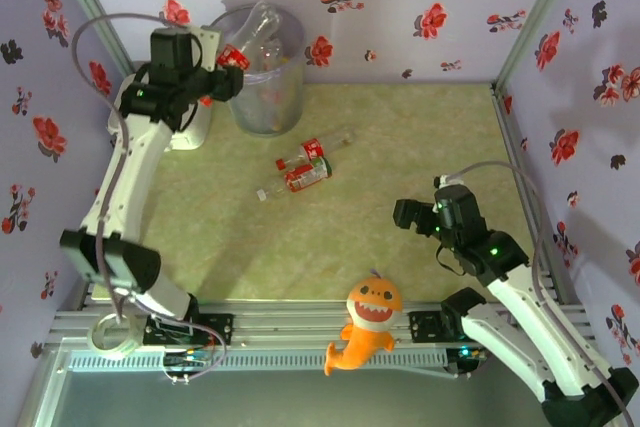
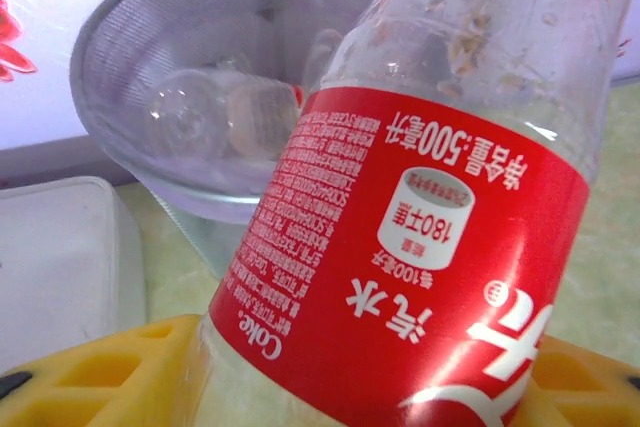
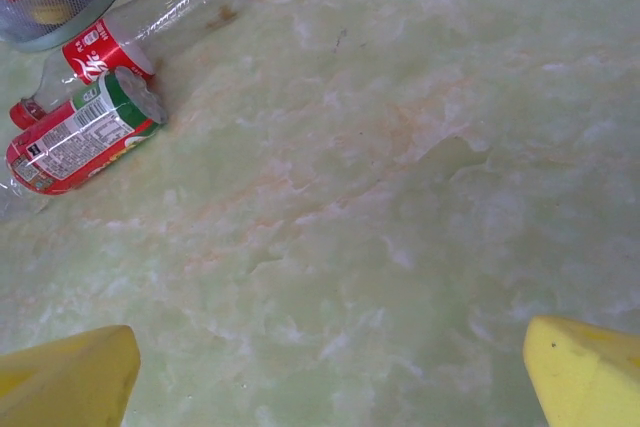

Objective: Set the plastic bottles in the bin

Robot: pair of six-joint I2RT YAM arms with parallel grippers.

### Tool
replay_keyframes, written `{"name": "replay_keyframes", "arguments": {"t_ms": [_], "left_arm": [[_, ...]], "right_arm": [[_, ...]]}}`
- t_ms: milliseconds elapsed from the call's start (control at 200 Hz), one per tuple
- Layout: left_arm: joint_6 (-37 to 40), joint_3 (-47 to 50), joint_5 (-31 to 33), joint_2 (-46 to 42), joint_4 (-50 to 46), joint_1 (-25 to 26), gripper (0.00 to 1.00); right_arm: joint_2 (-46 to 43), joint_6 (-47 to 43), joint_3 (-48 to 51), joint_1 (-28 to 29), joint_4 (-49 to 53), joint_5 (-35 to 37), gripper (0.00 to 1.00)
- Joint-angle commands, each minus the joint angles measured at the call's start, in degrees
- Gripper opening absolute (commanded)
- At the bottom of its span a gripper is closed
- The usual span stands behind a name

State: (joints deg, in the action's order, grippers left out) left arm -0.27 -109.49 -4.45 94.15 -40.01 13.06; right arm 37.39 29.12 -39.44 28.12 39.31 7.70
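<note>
Left end effector (image 1: 217, 79): closed on a clear bottle with a red label (image 2: 430, 237); its yellow fingers (image 2: 100, 377) press on either side of the lower body.
Held bottle: tilted, upper end leaning over the rim of the bin (image 1: 268, 97). The label print reads upside down in the left wrist view.
Bin: grey and translucent, standing at the far left of the bench (image 1: 400, 147), just beside a white box (image 1: 188, 129). Several clear bottles (image 2: 215, 117) lie at its bottom.
Loose bottles: two on their sides mid-bench, close against each other, near the foot of the bin. One is clear with a red band (image 3: 110, 47). The other has a red and green label (image 3: 85, 132).
Right end effector (image 3: 325, 387): spread wide with nothing between its fingers, hanging over bare bench well apart from the loose bottles.
Plush shark (image 1: 368, 322): orange, at the near edge between the two arm bases.
</note>
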Motion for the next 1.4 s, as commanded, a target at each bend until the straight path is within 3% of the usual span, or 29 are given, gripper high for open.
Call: {"name": "replay_keyframes", "arguments": {"t_ms": [0, 215, 420, 675, 1035, 1120, 1275, 1305, 1395], "left_arm": [[3.6, -11.7, 2.0, 6.8, -5.3, -1.1, 0.00], [6.4, -32.4, 5.3, 21.2, -11.2, -1.6, 0.00], [5.0, -29.3, 8.8, 22.9, 3.0, -2.2, 0.00], [2.1, -29.3, 5.4, 26.5, 15.3, -2.6, 0.00], [5.7, -36.9, 3.7, 36.7, 16.0, -2.5, 0.00], [7.5, -37.0, 4.2, 38.0, 16.2, -2.5, 0.11], [10.6, -36.7, 4.2, 38.8, 15.1, -2.5, 0.18], [11.1, -36.4, 4.2, 38.8, 14.9, -2.5, 0.26], [12.3, -35.3, 3.5, 38.3, 14.5, -2.6, 0.63]], "right_arm": [[-1.5, 0.9, -0.2, -0.2, 2.6, 0.9, 0.99], [-3.7, 1.3, 0.6, -0.2, 3.7, 1.5, 0.99], [-3.7, 1.4, 0.5, -0.1, 3.6, 1.3, 0.99], [-3.8, 1.7, 0.5, -0.1, 4.6, 1.1, 0.99], [-4.3, 1.2, -0.6, -0.1, 6.9, 2.1, 0.99], [-4.4, 1.1, -0.8, -0.1, 7.2, 2.5, 0.99], [-4.1, 1.1, -0.9, -0.1, 6.7, 2.7, 0.99], [-3.9, 1.1, -0.8, -0.1, 6.6, 2.7, 0.99], [-3.3, 1.1, -0.9, -0.1, 6.1, 2.3, 0.99]]}}
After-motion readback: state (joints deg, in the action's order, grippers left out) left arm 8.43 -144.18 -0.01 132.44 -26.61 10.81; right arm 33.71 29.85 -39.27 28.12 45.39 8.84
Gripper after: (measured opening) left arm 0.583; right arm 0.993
